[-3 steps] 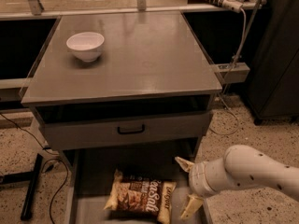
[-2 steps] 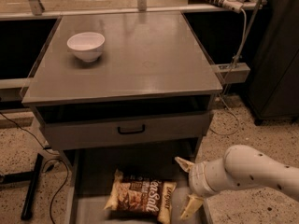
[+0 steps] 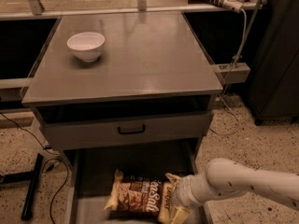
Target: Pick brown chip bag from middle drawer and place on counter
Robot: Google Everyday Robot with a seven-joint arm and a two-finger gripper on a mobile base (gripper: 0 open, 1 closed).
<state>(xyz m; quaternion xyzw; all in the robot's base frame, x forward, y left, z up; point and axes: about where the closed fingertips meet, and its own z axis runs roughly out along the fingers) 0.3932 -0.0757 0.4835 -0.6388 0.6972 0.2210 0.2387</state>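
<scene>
On the far left of the counter [image 3: 145,69] the white bowl [image 3: 86,45] sits where it was; nothing up there has moved. Below, the middle drawer [image 3: 91,204] is pulled out towards us, and the brown chip bag [image 3: 138,197] lies flat on its floor, unshifted. The change is on the right. The gripper [image 3: 176,196] has come down and a little left over the last second. Its fingers are spread, one far and one near, at the bag's right end, which looks to sit between them. To me the reach is nearly over, with only the squeeze and lift to come.
</scene>
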